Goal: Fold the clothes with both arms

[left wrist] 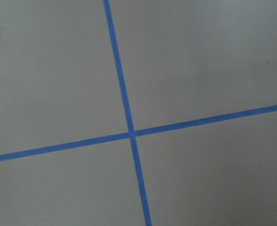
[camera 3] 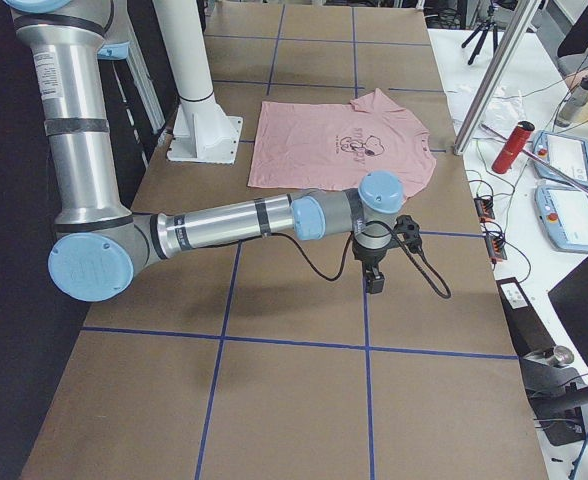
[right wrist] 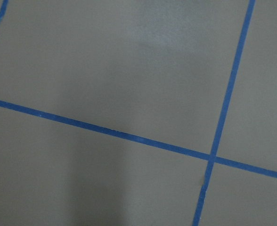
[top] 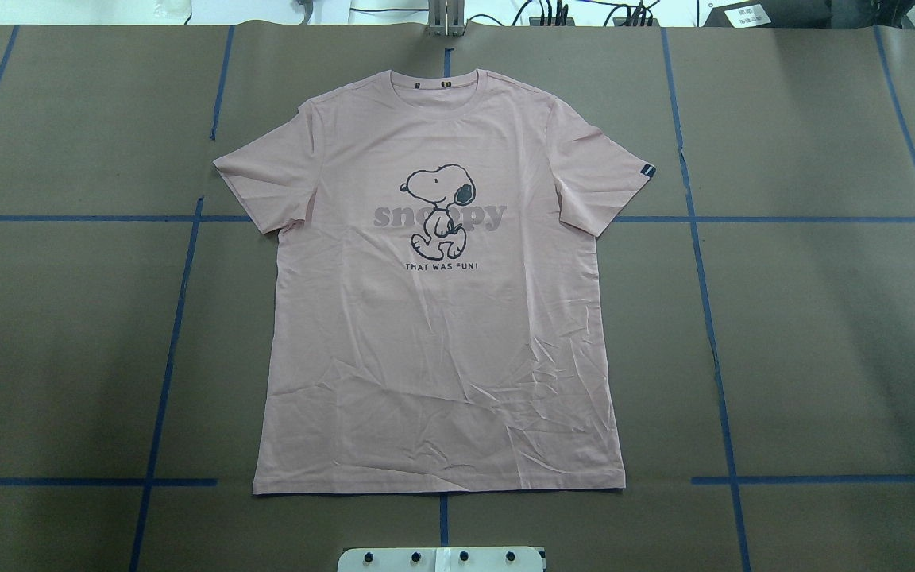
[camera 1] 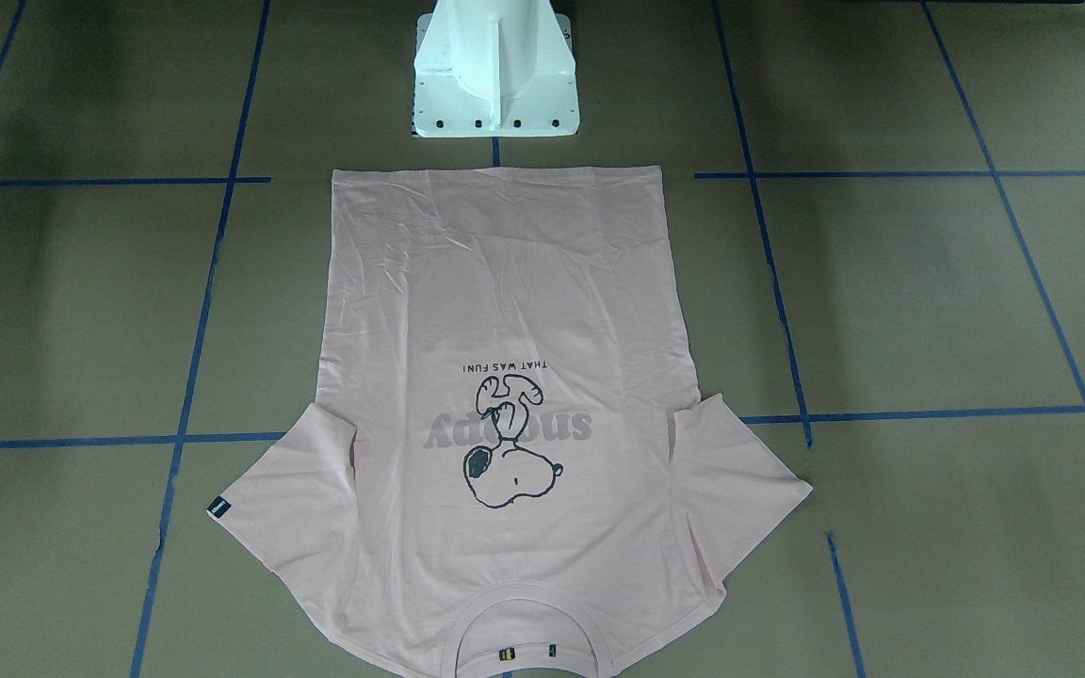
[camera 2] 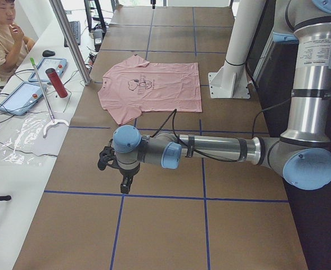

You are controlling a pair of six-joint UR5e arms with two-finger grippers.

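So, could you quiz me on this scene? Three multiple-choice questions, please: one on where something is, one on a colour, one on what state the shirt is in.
1. The T-shirt's collar points:
A) toward the white pedestal
B) away from the white pedestal
C) sideways

2. The tape lines on the table are:
A) red
B) yellow
C) blue

3. The T-shirt lies:
A) folded in half
B) spread flat, print up
C) bunched in a heap

Answers:
1 B: the hem lies next to the pedestal and the collar is at the far end.
2 C: every line is blue.
3 B: nothing is folded over and the Snoopy drawing shows.
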